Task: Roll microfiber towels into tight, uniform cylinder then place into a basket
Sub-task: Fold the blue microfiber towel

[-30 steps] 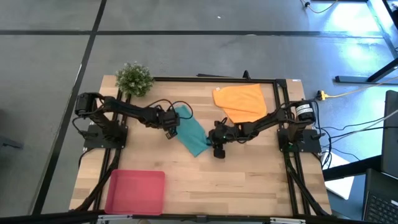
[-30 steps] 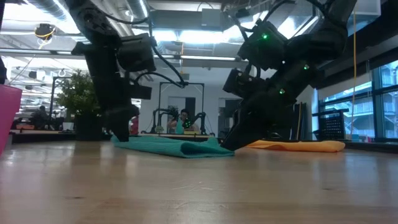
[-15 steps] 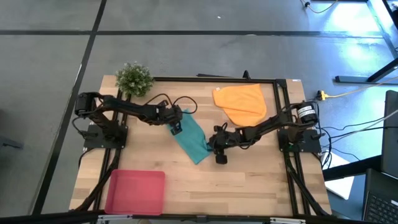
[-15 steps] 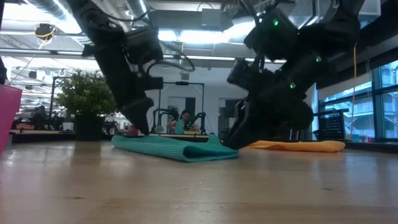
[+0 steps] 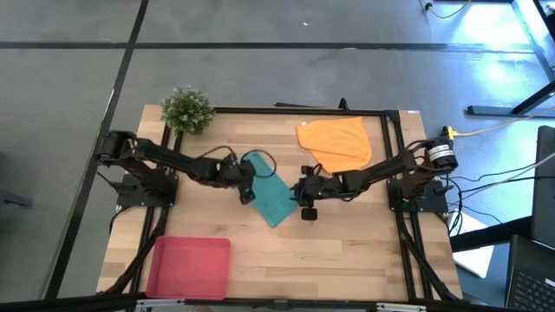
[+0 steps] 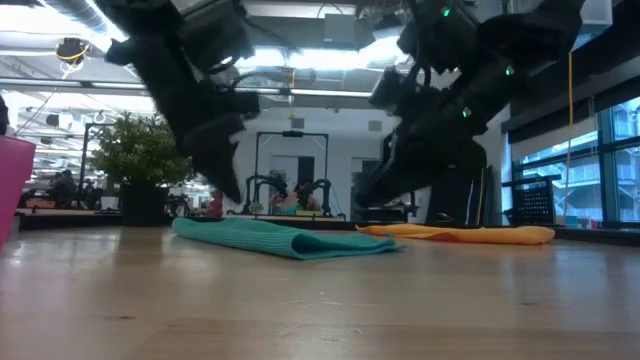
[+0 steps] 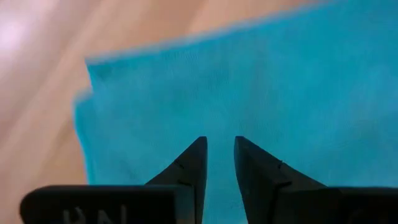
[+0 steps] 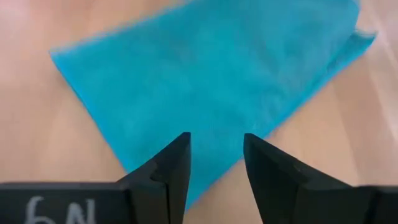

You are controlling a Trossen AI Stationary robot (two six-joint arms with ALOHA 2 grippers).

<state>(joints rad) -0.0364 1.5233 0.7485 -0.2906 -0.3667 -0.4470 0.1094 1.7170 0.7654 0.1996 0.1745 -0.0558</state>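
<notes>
A: Teal microfiber cloth towel (image 5: pixel 271 196) is lying mid-table, folded flat, not rolled. Sits diagonal to the table edges. Low view shows it as a low strip with one thicker folded end.

B: Grippers?

A: Left gripper (image 5: pixel 245 192) hangs over the towel's left edge, fingers (image 7: pixel 189 167) nearly together with a thin gap, nothing between them. Right gripper (image 5: pixel 305 189) is just beside the towel's right edge, jaws spread a bit wider, also empty. Both look clear of the cloth in the low view.

B: Other items?

A: Bright orange cloth towel (image 5: pixel 336 143) is spread loose toward the far right, touching nothing. Shallow red-pink rectangular tray (image 5: pixel 189 267) is at the near-left corner, well apart from both towels. Small green potted plant (image 5: pixel 186 108) is at the far-left corner.

B: How to do the roll right?

A: My take: pinch both corners of one short end together, keep the two grippers level, turn the edge over tight. Uneven pull gives a cone, not a cylinder.
</notes>
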